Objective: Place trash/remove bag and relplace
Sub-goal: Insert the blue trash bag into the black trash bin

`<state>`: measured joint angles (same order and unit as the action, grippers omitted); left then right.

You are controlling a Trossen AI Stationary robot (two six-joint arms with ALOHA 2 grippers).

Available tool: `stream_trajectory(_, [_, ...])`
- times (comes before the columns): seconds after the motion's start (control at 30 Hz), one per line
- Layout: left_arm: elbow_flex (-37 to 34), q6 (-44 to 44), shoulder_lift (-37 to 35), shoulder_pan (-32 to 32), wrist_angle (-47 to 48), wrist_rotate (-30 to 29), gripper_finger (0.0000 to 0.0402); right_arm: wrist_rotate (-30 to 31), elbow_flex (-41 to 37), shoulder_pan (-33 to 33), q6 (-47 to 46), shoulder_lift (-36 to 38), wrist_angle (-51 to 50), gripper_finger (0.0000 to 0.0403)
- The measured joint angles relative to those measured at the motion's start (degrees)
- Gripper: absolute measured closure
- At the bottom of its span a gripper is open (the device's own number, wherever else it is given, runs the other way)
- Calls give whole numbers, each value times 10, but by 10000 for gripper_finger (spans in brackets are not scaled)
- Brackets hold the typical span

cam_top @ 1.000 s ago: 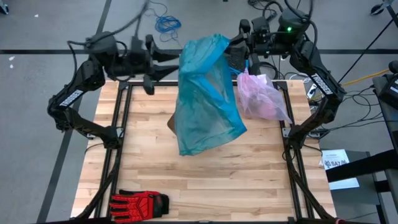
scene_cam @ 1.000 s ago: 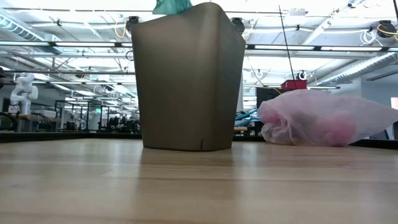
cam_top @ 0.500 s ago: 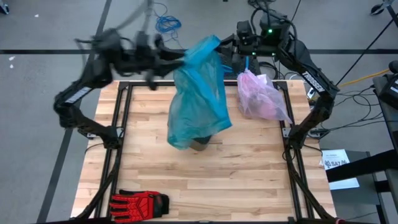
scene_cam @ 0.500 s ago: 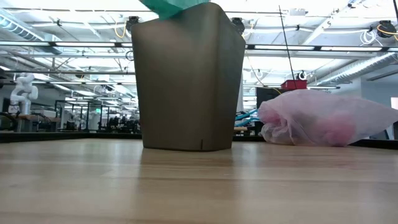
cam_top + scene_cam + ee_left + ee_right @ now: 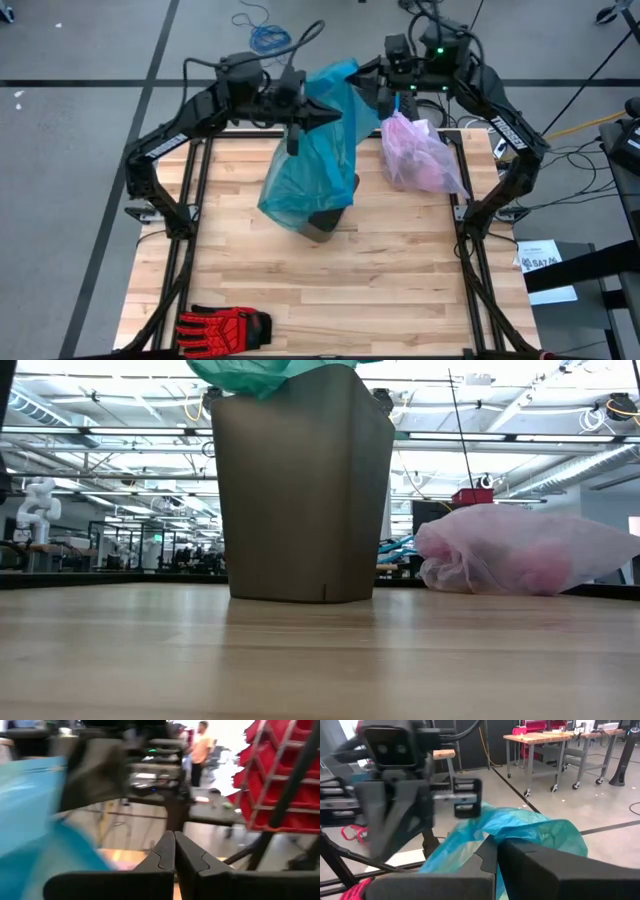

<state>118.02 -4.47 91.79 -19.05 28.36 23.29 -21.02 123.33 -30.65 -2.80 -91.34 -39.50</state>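
A teal-green translucent bag point(image 5: 315, 160) hangs over the brown bin point(image 5: 300, 490) at the table's middle. Its lower part drapes over the bin, and a bulge of it point(image 5: 255, 372) shows above the bin's rim. My right gripper point(image 5: 372, 88) is shut on the bag's top edge at the far side. My left gripper point(image 5: 322, 115) is shut, and its fingertips point(image 5: 175, 852) are at the teal bag's upper left side. The bag point(image 5: 420, 155), pale pink and filled, lies on the table at the far right, also in the low view point(image 5: 520, 550). My right gripper pinches the teal bag's top edge point(image 5: 520, 827) between its two fingers, coming roughly level from the far right. The bag hangs below the fingers, and its lower part drapes over the bin. My left gripper is at the teal bag's upper left side point(image 5: 305, 130). Nothing shows between its shut fingers, and I cannot tell whether they touch the plastic.
A red and black glove point(image 5: 225, 325) lies at the table's near left corner. The dark frame rails point(image 5: 190, 200) run along both table sides. Bare wood point(image 5: 380, 290) lies between the bin and the near edge. A person point(image 5: 202, 750) stands far off in the room.
My left gripper has swung toward the table's right, in to the teal bag's upper side, and has shut. The teal bag has sunk and gathered toward the left. More of it now bulges above the bin's rim in the low view.
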Motion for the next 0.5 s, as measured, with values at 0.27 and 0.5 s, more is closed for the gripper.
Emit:
stream_trajectory(0.27, [31, 24, 0, 1, 43, -56, 400, -3, 0, 1, -44, 43, -6, 403])
stream_trajectory(0.5, [58, 51, -3, 1, 89, -86, 401, -11, 0, 34, -58, 64, -17, 403])
